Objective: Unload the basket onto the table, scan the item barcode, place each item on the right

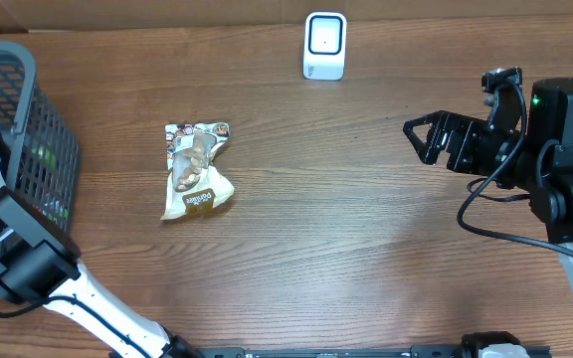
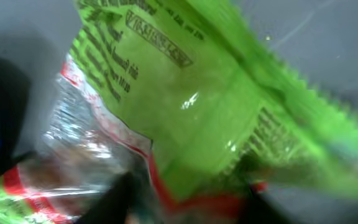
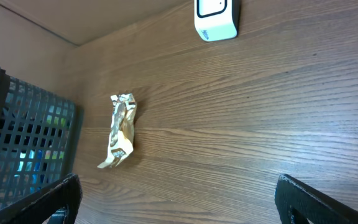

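I see a brown wooden counter (image 1: 346, 229). At its left edge sits a dark grey basket (image 1: 28, 149) with mesh walls. The left arm (image 1: 28, 264) comes up from the near edge and goes into the basket.

The left end effector (image 2: 182, 199) is down inside the basket, so I can't see it from above. The camera on that arm is very close to a bright green bag (image 2: 185, 93) with black writing on it, and the view is blurry. Beside the green bag lies a clear crinkly bag (image 2: 86, 137) with a red edge. Two dark shapes at the bottom of that view look like the fingers. I can't tell how far apart they are, or if they have hold of anything.

Out on the counter, well apart from the basket, lies a small snack bag (image 1: 197, 171). It is white and brown, a bit crumpled, and it lies flat. Nothing touches it.

A little white scanner (image 1: 324, 45) stands at the far edge of the counter. It is to the right of the snack bag and well apart from it.

The right arm (image 1: 565, 159) is at the right side. The right end effector (image 1: 418, 139) hangs over the counter and points toward the middle. Its two fingers are spread wide with nothing between them. It is far from both the snack bag and the scanner.
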{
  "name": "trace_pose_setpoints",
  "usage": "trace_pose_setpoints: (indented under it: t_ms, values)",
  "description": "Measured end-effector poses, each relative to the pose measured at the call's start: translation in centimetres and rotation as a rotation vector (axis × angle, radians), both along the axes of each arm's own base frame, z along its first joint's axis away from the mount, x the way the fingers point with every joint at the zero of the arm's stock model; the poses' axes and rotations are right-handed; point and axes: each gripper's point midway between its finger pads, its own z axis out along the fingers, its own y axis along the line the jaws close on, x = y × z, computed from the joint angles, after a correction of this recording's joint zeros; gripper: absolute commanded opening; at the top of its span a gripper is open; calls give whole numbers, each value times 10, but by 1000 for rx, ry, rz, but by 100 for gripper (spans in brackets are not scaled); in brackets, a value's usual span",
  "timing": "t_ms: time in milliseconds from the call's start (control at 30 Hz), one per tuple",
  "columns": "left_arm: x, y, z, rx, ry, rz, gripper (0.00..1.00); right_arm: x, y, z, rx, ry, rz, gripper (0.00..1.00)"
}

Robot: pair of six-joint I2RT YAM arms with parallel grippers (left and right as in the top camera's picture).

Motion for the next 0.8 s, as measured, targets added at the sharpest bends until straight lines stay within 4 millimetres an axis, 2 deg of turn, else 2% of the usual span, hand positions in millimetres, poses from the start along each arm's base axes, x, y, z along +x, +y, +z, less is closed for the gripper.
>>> trace_pose_setpoints:
  t_ms: [33,367,500,567,633,667,733,800]
  values:
    - [0,0,1,2,-2,3,4,0,0,0,0,0,0,100]
    - [-8,-9,4,-34,24,18,4,0,0,0,0,1,-1,100]
    - [-9,-12,20,-46,22,23,4,-1,0,-1,0,9,0,100]
    - [-5,-10,46,-23,-16,23,4,-2,0,-2,-1,11,0,100]
    - [2,-5,92,44,-102,22,4,-2,0,-2,-1,11,-1,100]
    - [4,-3,120,90,-154,21,4,-2,0,-2,-1,11,0,100]
    - [3,-4,189,198,-279,19,4,-2,0,-2,-1,12,0,100]
    - [-9,-15,259,302,-403,17,4,-2,0,-2,-1,12,0,100]
